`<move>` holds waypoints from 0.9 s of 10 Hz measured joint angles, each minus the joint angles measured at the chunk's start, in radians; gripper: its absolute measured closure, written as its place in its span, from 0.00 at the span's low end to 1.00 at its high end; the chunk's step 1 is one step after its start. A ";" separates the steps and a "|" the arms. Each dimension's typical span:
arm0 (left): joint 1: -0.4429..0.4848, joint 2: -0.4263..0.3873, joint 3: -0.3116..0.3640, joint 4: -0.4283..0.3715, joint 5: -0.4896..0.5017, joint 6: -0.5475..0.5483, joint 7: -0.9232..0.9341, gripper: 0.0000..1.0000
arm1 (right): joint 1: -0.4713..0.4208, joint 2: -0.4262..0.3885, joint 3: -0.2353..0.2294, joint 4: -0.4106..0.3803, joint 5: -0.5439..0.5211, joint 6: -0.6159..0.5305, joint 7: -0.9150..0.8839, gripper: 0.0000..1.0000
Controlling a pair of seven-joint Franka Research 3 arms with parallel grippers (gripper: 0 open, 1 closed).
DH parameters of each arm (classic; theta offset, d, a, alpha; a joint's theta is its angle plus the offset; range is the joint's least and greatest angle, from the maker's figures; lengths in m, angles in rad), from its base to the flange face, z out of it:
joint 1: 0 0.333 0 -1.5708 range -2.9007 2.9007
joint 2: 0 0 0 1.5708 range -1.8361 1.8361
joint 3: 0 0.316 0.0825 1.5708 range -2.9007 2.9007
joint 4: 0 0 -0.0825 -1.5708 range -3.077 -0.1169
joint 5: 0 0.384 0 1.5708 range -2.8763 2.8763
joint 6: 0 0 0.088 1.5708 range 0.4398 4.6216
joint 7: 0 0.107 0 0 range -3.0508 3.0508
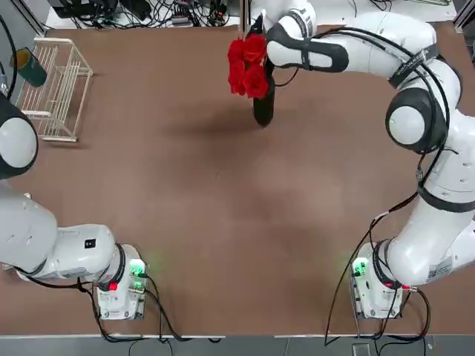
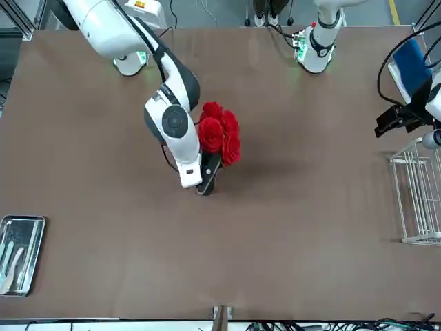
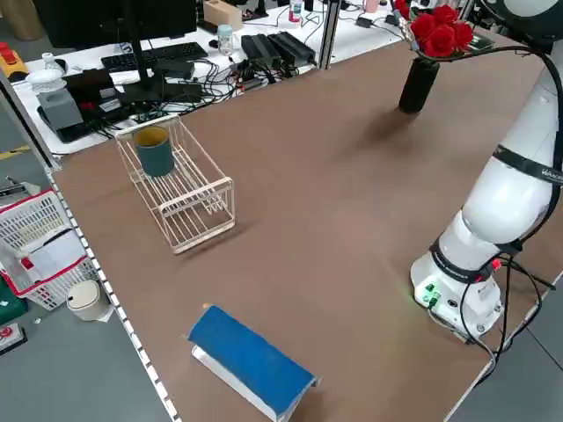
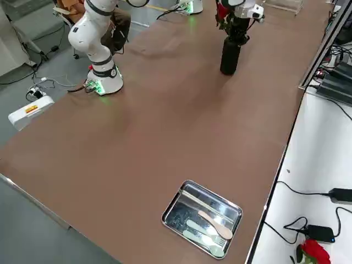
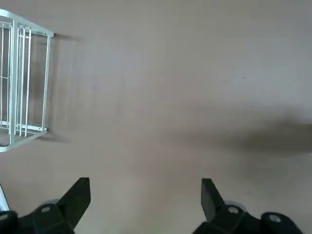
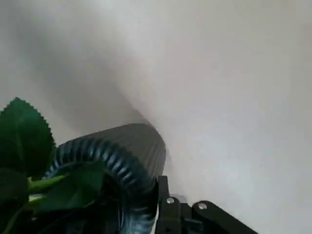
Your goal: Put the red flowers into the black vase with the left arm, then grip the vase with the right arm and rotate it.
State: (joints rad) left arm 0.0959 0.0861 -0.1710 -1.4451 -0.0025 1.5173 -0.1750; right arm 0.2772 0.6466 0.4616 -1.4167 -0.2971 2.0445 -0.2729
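Note:
The black vase (image 1: 263, 108) stands on the table at the far middle, with the red flowers (image 1: 247, 67) in its mouth. Blooms (image 2: 219, 134) spread above the rim, and green leaves (image 6: 24, 146) show inside the ribbed vase (image 6: 127, 155) in the right wrist view. My right gripper (image 2: 204, 182) is shut on the vase's upper part, reaching in from above. One dark finger (image 6: 163, 202) presses its wall; the other is hidden. My left gripper (image 5: 146, 195) hangs open over bare table near the rack, holding nothing.
A white wire rack (image 1: 56, 89) with a dark teal cup (image 1: 31, 67) sits at the far left. A metal tray (image 4: 202, 218) holding spoons lies near the far right edge. A blue-topped box (image 3: 251, 360) lies near the left edge.

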 joint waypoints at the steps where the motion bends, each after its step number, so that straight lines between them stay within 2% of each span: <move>1: 0.000 0.000 0.000 0.000 0.000 0.000 0.000 0.00 | 0.001 0.000 0.000 0.000 -0.018 0.012 -0.033 0.74; 5: 0.000 0.000 -0.002 0.000 0.000 0.000 0.000 0.00 | -0.015 0.000 -0.005 -0.001 -0.022 0.122 -0.240 0.74; 9: -0.001 0.000 -0.005 0.001 0.000 0.000 0.000 0.00 | -0.031 0.028 -0.007 -0.009 -0.020 0.130 -0.255 0.74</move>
State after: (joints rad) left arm 0.0946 0.0860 -0.1758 -1.4446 -0.0024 1.5173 -0.1750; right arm 0.2466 0.6743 0.4545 -1.4261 -0.3167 2.1741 -0.5281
